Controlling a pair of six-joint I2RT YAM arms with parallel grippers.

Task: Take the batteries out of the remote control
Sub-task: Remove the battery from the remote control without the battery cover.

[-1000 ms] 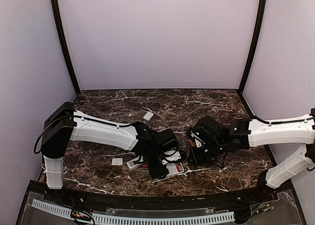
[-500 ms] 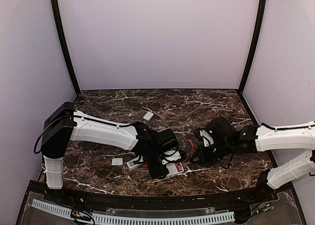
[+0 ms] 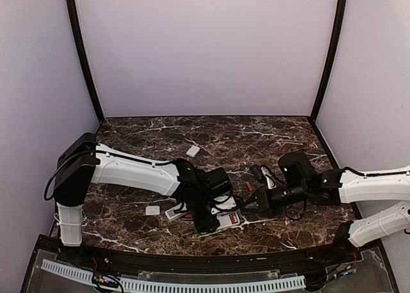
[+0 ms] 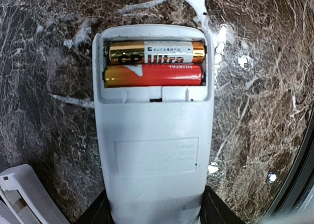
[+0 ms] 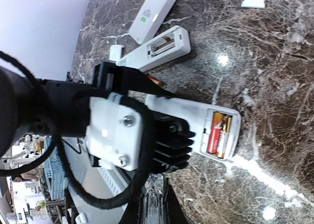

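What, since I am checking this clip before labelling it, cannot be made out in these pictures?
Left wrist view: the left gripper is cut off by the bottom edge; only dark slivers flank the remote.
Right wrist view: the right gripper is blurred at the bottom edge.
Top view: the batteries are too small to count.
Left wrist view: a second remote is cropped by the lower left corner.

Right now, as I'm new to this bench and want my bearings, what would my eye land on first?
The remote lies back-up on the marble table with its cover off, and two batteries, one gold and one red, sit side by side in its open bay. The left gripper has its jaws clamped on the end opposite the bay. The right gripper, jaws shut, points at the remote from the right.
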